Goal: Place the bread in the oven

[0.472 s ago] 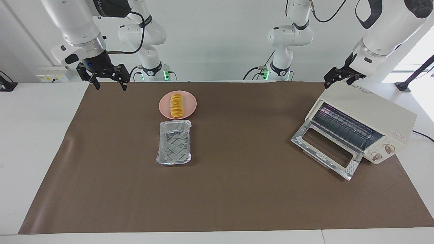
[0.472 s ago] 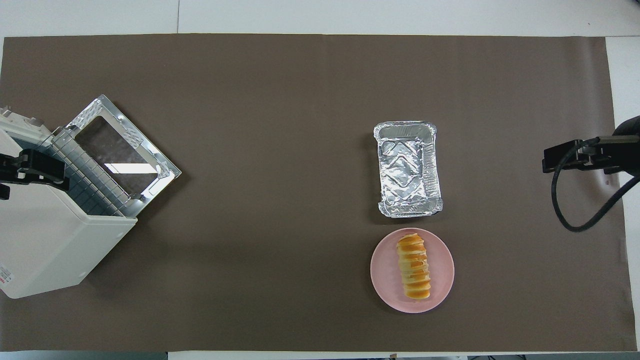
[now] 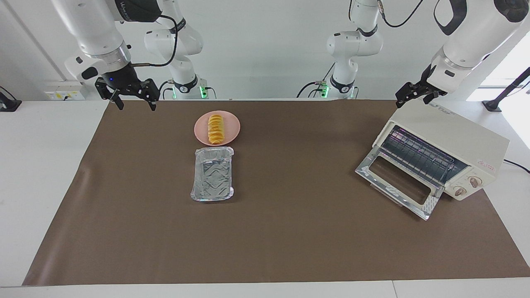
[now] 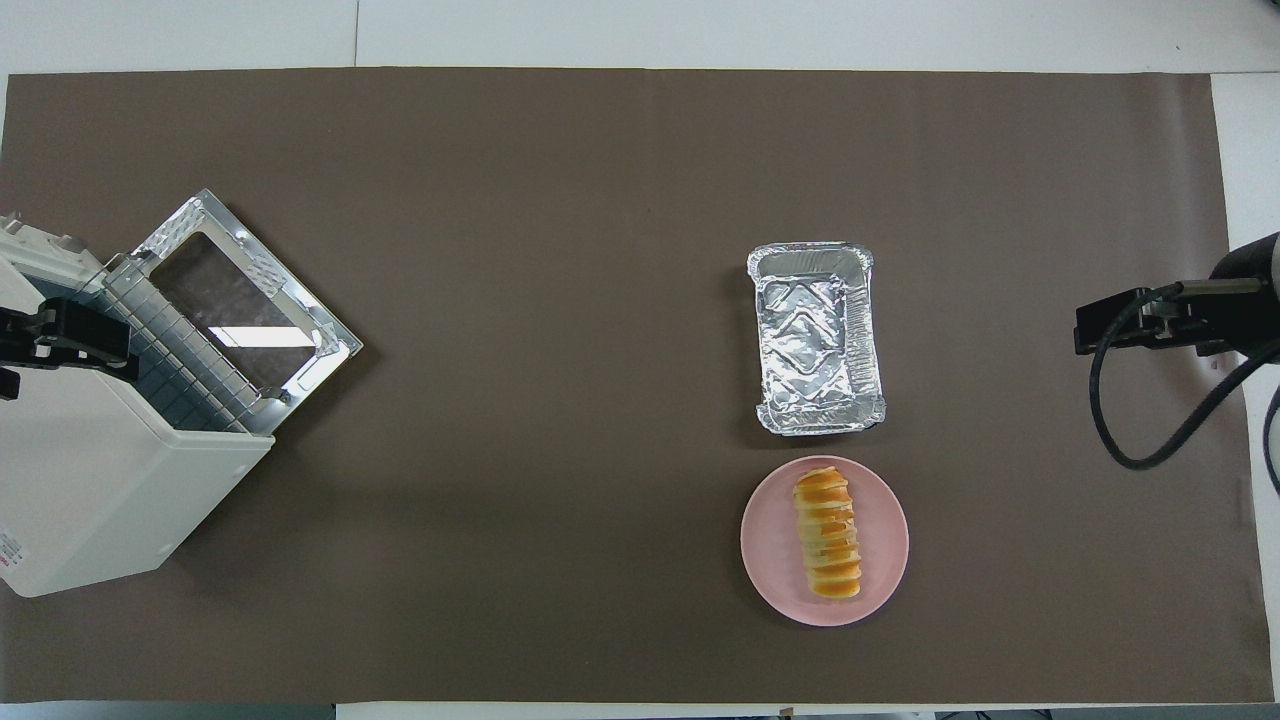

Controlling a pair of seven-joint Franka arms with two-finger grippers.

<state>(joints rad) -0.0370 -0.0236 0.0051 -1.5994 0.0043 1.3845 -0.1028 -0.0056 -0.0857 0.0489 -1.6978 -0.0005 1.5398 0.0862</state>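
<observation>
The bread (image 3: 215,128) (image 4: 827,547), a ridged yellow-orange loaf, lies on a pink plate (image 3: 232,128) (image 4: 885,560) toward the right arm's end of the table. The cream oven (image 3: 455,136) (image 4: 100,500) stands at the left arm's end, its glass door (image 3: 397,182) (image 4: 245,310) dropped open and the wire rack showing. My right gripper (image 3: 137,106) (image 4: 1085,333) hangs open and empty over the mat's edge, well apart from the plate. My left gripper (image 3: 413,99) (image 4: 65,340) waits open and empty just above the oven's top.
A silver foil tray (image 3: 212,174) (image 4: 815,340) with nothing in it sits just beside the plate, farther from the robots. A brown mat (image 3: 290,231) covers the table between the tray and the oven.
The right gripper has shifted slightly, a little lower at the mat's edge. The left arm, bread, tray and oven have not moved.
</observation>
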